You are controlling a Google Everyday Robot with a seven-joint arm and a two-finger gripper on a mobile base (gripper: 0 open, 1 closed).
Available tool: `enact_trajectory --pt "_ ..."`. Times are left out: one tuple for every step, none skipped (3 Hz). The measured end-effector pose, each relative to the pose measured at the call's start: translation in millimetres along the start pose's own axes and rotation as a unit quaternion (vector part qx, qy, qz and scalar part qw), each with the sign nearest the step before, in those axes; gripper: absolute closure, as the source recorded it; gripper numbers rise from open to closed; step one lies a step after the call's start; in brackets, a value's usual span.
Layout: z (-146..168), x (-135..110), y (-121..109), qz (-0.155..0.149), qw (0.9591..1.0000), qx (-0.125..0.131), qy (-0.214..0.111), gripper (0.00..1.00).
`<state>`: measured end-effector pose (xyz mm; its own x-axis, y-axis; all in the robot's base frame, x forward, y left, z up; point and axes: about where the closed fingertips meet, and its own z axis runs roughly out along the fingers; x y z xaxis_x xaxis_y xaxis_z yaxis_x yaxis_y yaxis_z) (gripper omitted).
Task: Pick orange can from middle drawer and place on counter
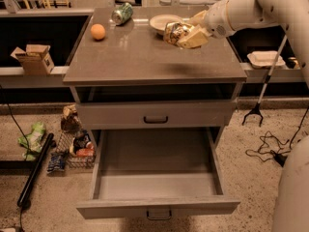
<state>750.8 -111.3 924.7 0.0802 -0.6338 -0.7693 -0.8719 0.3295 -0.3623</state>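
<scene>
My gripper (186, 34) is shut on the orange can (175, 32), a gold-brown mottled can, and holds it over the back right part of the counter (145, 62), just in front of a white bowl (162, 22). The arm reaches in from the upper right. The middle drawer (157, 178) is pulled out below, its grey floor bare.
A round orange ball (98, 31) and a green-and-silver can (122, 13) lie at the counter's back left. A shut drawer front with a dark handle (155, 120) sits above the open drawer. A cardboard box (35, 58) stands on the left ledge; litter and cables lie on the floor.
</scene>
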Motion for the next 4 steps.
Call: enact_trajectory --pt "4 0 -21 0.004 0.9999 0.017 0.003 1.0" --pt "12 15 -64 0.022 0.9978 0.062 0.011 1.0" --pt "23 40 -96 0.055 0.9931 0.101 0.019 1.0" --pt "28 69 -114 0.099 0.986 0.132 0.025 1.0"
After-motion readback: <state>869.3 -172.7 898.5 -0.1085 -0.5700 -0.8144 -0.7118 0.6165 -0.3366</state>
